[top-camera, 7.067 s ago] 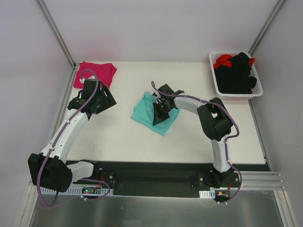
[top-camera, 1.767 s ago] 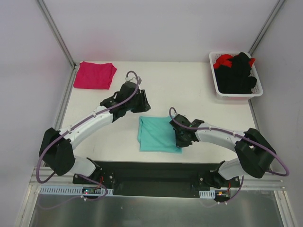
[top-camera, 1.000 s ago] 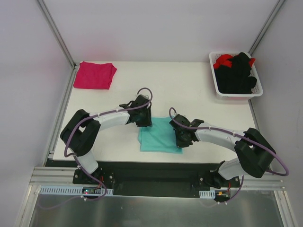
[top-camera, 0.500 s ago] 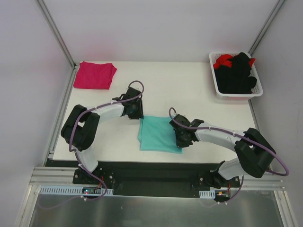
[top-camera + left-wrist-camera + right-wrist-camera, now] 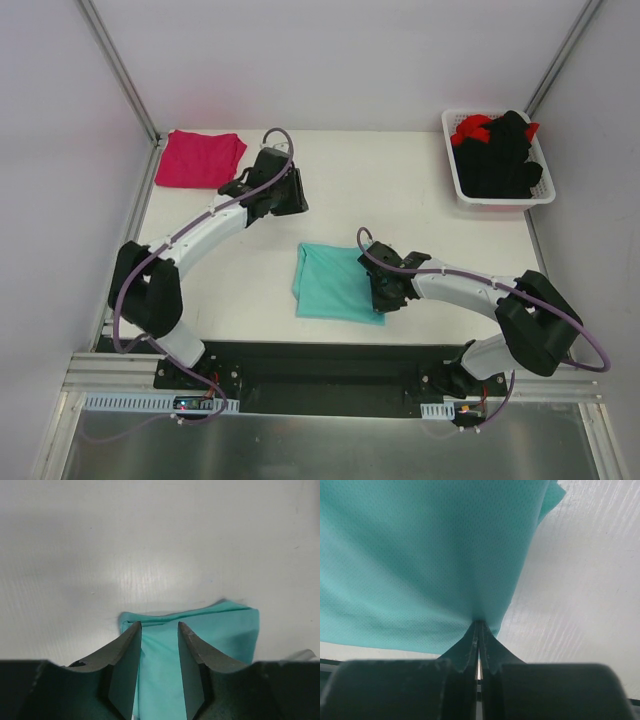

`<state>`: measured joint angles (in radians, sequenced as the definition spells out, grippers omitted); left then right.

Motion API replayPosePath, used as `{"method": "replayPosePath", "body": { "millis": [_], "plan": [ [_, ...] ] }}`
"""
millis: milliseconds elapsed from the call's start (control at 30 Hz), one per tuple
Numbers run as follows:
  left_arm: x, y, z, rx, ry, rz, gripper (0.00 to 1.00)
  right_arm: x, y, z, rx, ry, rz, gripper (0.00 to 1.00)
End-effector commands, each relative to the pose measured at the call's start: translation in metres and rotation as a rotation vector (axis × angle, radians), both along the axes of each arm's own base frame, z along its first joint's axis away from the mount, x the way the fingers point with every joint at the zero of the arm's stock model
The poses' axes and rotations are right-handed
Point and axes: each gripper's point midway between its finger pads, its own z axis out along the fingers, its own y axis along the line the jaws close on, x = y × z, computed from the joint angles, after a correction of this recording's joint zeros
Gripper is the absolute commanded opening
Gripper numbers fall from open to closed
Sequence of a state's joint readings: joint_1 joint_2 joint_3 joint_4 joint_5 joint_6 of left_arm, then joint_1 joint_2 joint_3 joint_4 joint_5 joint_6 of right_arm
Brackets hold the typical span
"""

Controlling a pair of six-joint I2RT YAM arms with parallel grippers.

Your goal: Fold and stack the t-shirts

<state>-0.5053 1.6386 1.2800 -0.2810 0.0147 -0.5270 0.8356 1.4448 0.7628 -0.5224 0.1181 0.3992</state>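
Observation:
A teal t-shirt [image 5: 335, 282] lies folded into a rectangle near the table's front middle. My right gripper [image 5: 386, 291] sits low at the shirt's right edge, shut with the cloth's hem pinched at its tips; in the right wrist view the teal t-shirt [image 5: 420, 555] spreads away from the closed right gripper [image 5: 480, 624]. My left gripper [image 5: 287, 191] hangs above the bare table beyond the shirt, open and holding nothing. In the left wrist view the left gripper [image 5: 159, 632] frames the teal t-shirt [image 5: 225, 630] lying below. A folded pink t-shirt [image 5: 200, 158] rests at the far left corner.
A white basket [image 5: 500, 203] at the far right holds black garments [image 5: 500, 160] and a red one [image 5: 470, 128]. Metal frame posts rise at the table's two far corners. White walls enclose the table.
My left gripper has lifted off the teal shirt's far left corner and drawn back towards the far left. The right gripper and the shirt have stayed put.

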Motion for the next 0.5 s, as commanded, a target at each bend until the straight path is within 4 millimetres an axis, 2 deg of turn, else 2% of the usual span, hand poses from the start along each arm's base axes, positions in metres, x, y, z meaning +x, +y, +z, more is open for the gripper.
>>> {"method": "replayPosePath", "body": {
  "millis": [0,100,133,167,233,267,333,367,467],
  "plan": [
    [-0.017,-0.006,0.043,-0.028,-0.054,-0.016,0.35,-0.005,-0.012,0.001,-0.051,0.021,0.009,0.01],
    [-0.028,-0.025,0.042,-0.094,-0.009,-0.044,0.35,-0.006,-0.011,0.000,-0.050,0.022,0.011,0.01],
    [-0.033,-0.039,0.042,-0.112,-0.008,-0.075,0.35,-0.005,-0.011,0.000,-0.051,0.021,0.011,0.01],
    [-0.037,-0.046,0.031,-0.124,0.023,-0.079,0.35,-0.005,-0.010,0.000,-0.048,0.023,0.010,0.01],
    [-0.042,-0.069,0.025,-0.171,0.036,-0.126,0.35,-0.005,-0.010,0.000,-0.046,0.025,0.009,0.01],
    [-0.042,-0.077,0.013,-0.176,0.065,-0.128,0.34,-0.005,-0.010,-0.001,-0.047,0.026,0.010,0.01],
    [-0.045,-0.095,0.009,-0.203,0.078,-0.164,0.34,-0.005,-0.010,-0.001,-0.048,0.025,0.010,0.01],
    [-0.044,-0.100,-0.001,-0.203,0.101,-0.165,0.34,-0.006,-0.011,-0.001,-0.050,0.025,0.011,0.01],
    [-0.043,-0.112,-0.010,-0.227,0.129,-0.181,0.34,-0.006,-0.012,-0.001,-0.054,0.025,0.011,0.01]
  ]
}}
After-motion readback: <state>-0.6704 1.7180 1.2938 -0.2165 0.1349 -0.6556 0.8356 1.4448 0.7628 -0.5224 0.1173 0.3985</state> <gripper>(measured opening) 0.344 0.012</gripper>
